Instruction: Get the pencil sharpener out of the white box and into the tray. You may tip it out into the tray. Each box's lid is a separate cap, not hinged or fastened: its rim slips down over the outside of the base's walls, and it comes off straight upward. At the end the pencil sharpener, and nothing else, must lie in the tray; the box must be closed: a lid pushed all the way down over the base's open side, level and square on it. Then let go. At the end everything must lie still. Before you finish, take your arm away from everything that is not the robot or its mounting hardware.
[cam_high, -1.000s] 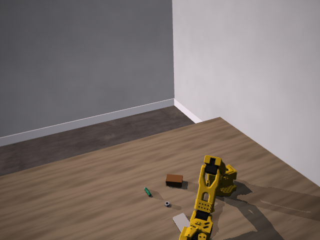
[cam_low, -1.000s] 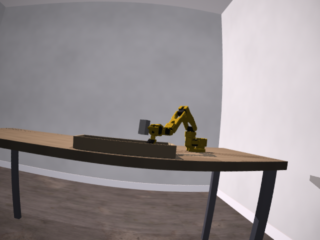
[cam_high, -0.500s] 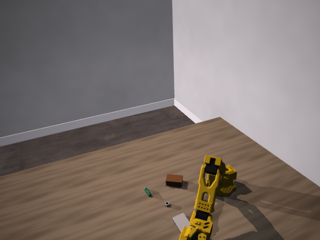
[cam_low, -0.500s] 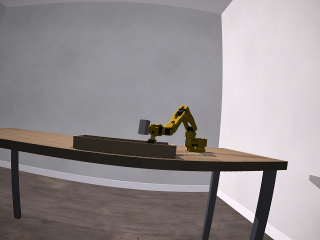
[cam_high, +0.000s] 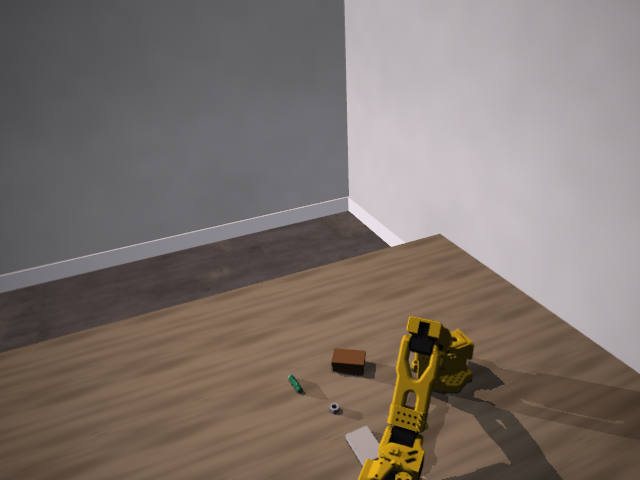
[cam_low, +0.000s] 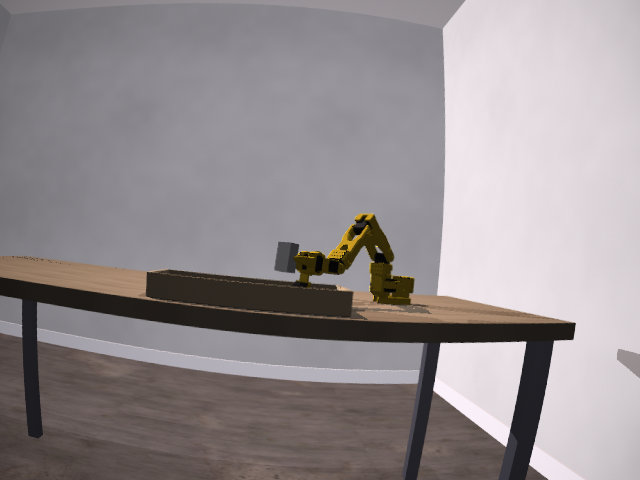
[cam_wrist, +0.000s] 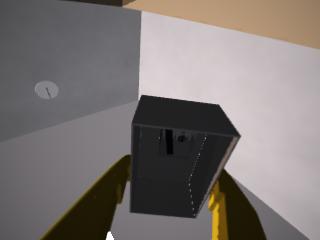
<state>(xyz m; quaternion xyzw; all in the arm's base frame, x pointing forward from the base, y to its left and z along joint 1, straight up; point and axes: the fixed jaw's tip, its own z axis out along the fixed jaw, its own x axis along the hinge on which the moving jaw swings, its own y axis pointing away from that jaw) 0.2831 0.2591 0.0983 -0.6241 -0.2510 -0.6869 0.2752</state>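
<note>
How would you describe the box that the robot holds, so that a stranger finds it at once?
Start at the yellow arm on the wooden table. Its gripper is shut on a grey box, lifted above the long dark tray. It is the only object off the table.

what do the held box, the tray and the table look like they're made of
The box in the gripper: flat matte grey, maybe card or plastic; no gloss or grain.
Tray: dark brown, matte, possibly wood; no clear grain.
Table: wood-look top with streaked grain, on dark plain legs, perhaps metal.
</note>
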